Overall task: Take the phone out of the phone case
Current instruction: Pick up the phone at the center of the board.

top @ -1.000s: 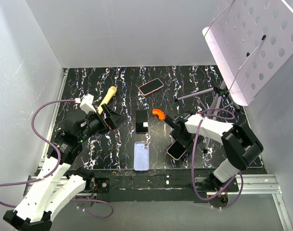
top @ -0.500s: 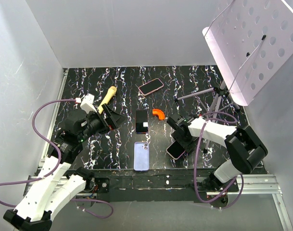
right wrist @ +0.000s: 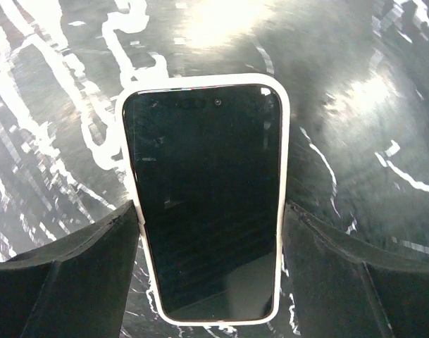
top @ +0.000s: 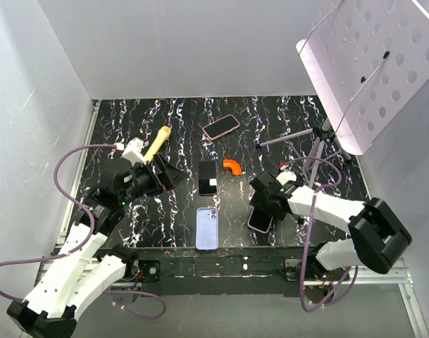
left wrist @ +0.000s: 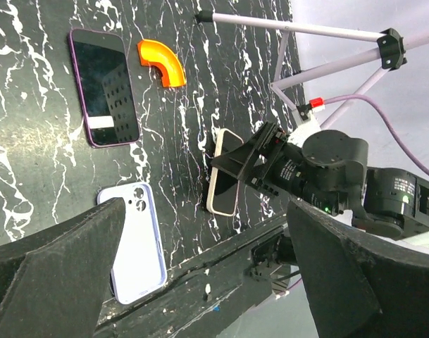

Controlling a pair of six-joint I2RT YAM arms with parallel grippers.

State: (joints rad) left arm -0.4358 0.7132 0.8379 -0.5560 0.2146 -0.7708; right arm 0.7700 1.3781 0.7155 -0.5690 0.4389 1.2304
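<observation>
The black marbled table (top: 172, 116) fills the booth, with a white perforated panel (top: 383, 63) on a tripod (top: 299, 139) leaning over its right side. Both arms reach in from the near edge.

The left gripper (top: 170, 176) hangs above the left half of the table with its jaws spread as wide as they go and nothing between them. It is well apart from the job.

The right gripper (top: 262, 205) is down on the cased phone (right wrist: 203, 197), which lies flat and screen-up near the front edge on the right. Its fingers (right wrist: 80, 260) stand on either side of the phone, across the short axis. They look pressed against the two long edges of the pale case (right wrist: 200, 79), so I take it as a wide grip on the sides.

From the wrist, the phone's long axis runs straight out from between the fingers, which sit on the nearer half. The notch end points away from the wrist. From overhead that looks to be toward the far edge, a little rightward.

I would say the right arm, already on it, has to work the phone free while the case is held back.

Elsewhere lie a purple-cased phone (top: 208, 177) mid-table, a lilac phone (top: 207, 228) back-up by the front edge, a pink-cased phone (top: 220, 127) farther off, a wooden handle (top: 157, 144) and an orange elbow piece (top: 232, 166).
</observation>
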